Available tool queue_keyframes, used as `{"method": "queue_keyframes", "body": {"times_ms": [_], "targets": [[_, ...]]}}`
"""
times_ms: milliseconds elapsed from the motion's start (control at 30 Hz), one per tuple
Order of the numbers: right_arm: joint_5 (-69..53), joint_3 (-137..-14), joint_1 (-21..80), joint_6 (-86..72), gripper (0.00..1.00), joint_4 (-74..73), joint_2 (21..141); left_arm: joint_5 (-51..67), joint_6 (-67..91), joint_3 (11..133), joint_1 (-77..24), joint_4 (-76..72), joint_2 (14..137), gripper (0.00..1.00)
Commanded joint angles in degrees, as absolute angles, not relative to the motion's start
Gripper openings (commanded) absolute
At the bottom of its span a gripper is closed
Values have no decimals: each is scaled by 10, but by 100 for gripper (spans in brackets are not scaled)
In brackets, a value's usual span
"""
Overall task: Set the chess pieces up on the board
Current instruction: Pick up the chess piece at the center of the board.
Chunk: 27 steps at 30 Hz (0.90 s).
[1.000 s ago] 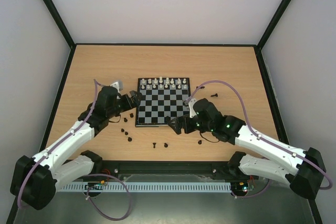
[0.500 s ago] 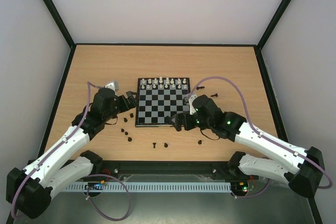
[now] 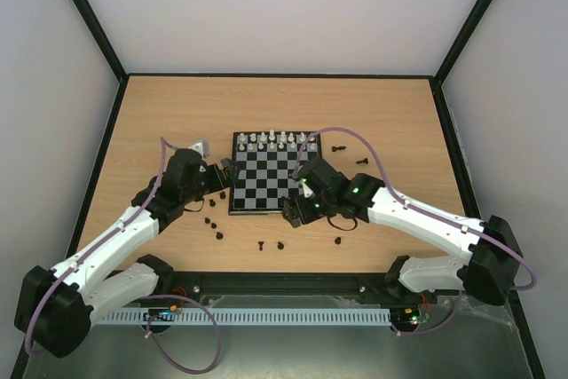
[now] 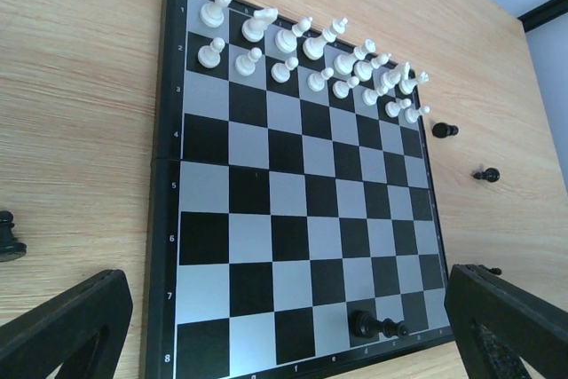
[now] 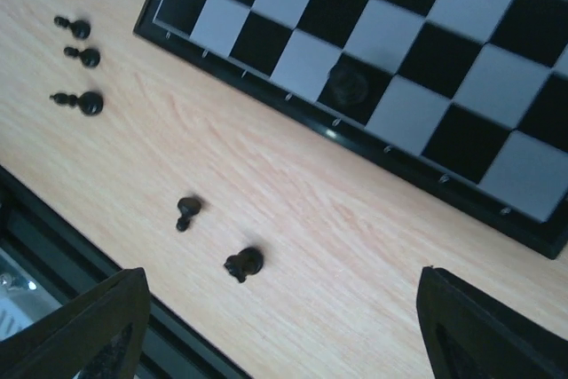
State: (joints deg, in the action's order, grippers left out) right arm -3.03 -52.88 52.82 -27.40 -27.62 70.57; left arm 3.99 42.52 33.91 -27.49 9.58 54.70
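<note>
Small black-and-grey checked chessboard with a thin black frame [image 3: 266,185] sat mid wooden tabletop [image 3: 390,113]. White chess pieces [image 4: 302,46] filled its two far rows. Right pincer [image 5: 280,277] hung over the board's near edge, jaws wide apart, nothing held. One black chess piece [image 5: 346,86] sat on a near-row dark square just ahead of it. A loose black piece [image 5: 244,264] lay on the wood close under it. Left pincer [image 4: 284,277] was beside the board's left edge, fully spread, empty. More black pieces [image 3: 213,219] lay scattered on the tabletop off both sides of the board.
</note>
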Motion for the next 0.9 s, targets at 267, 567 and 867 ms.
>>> {"method": "queue_keyframes", "body": {"times_ms": [267,567,867], "targets": [[-20,-539,622,-268,57,-308,808,47,404,326,-271,82,558,99],[-11,-542,651,-274,41,-284,869,34,401,312,-259,104,515,100],[2,-567,677,-285,34,-277,932,33,399,309,-248,106,507,100]]}}
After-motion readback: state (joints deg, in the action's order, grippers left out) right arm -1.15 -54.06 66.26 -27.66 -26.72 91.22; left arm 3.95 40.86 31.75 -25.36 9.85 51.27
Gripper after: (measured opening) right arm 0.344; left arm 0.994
